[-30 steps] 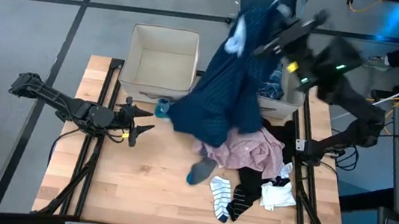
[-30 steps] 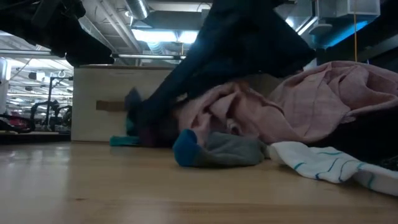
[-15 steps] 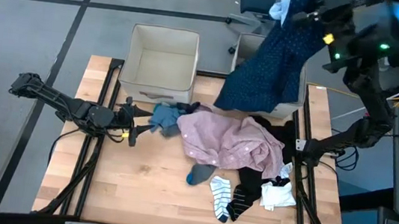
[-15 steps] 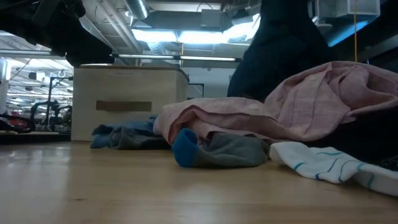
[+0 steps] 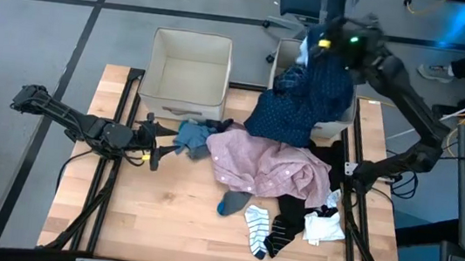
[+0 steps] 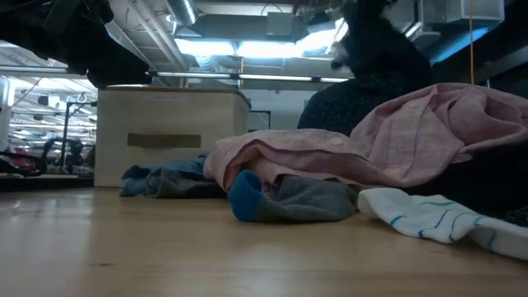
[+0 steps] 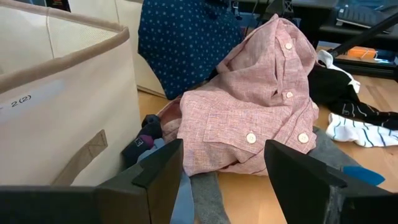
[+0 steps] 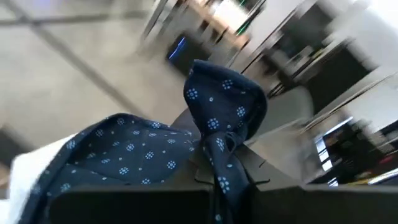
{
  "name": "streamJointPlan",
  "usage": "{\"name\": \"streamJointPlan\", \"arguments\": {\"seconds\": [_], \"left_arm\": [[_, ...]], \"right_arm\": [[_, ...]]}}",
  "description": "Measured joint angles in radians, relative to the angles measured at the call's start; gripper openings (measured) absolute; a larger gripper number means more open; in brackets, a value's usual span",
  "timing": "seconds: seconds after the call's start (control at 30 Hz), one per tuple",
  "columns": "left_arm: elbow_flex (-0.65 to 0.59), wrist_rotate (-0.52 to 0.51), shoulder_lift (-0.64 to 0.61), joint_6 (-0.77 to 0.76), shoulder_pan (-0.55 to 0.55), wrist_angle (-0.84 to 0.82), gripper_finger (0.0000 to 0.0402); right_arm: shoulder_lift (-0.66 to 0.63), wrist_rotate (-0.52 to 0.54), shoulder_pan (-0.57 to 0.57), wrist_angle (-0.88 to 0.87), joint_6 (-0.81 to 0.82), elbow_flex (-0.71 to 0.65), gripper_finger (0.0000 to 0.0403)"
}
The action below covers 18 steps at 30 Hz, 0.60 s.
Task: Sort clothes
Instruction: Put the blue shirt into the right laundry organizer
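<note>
**Over the right bin: navy top pinched in my right claw**

Above the right bin [image 5: 338, 125], at the table's back edge, my right gripper [image 5: 323, 44] is clamped tight on a bunched fold of the navy dotted top [image 5: 306, 104]. Wrist view shows that fold knotted up right at the fingers, dotted cloth [image 8: 214, 118] trailing away below. From above, the top hangs down from the claw, fills the bin opening and spills over the bin's front wall onto the pink shirt [image 5: 268, 165]. A bit of white shows at the top's upper edge near the claw; can't tell what it is.

Left of that bin sits the left bin [image 5: 188, 73], nothing visible inside. My left gripper [image 5: 165, 146] waits in front of the left bin, low over the wood table [image 5: 161, 219], jaws half open, holding nothing, touching nothing. Left wrist view looks between the two dark fingers [image 7: 155, 177] at the pink shirt's buttoned front.

Blue crumpled garment [image 5: 192, 136] lies just in front of the left bin, touching the pink shirt. Grey sock with blue toe [image 5: 231, 203] lies at the pink shirt's front edge. Striped socks [image 5: 263, 231], black pieces [image 5: 293, 212] and a white piece [image 5: 323, 224] are heaped to the front right of the pink shirt.
</note>
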Motion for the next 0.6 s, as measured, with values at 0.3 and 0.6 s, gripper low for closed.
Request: {"name": "streamJointPlan", "arguments": {"seconds": [0.3, 0.6], "left_arm": [[0.0, 0.0, 0.001, -0.008, 0.0, 0.0, 0.0217], [0.0, 0.0, 0.001, -0.008, 0.0, 0.0, 0.0217]], "right_arm": [[0.0, -0.128, -0.077, 0.088, 0.143, -0.358, 0.0017], [0.0, -0.232, -0.139, 0.255, 0.258, -0.599, 0.0032]]}}
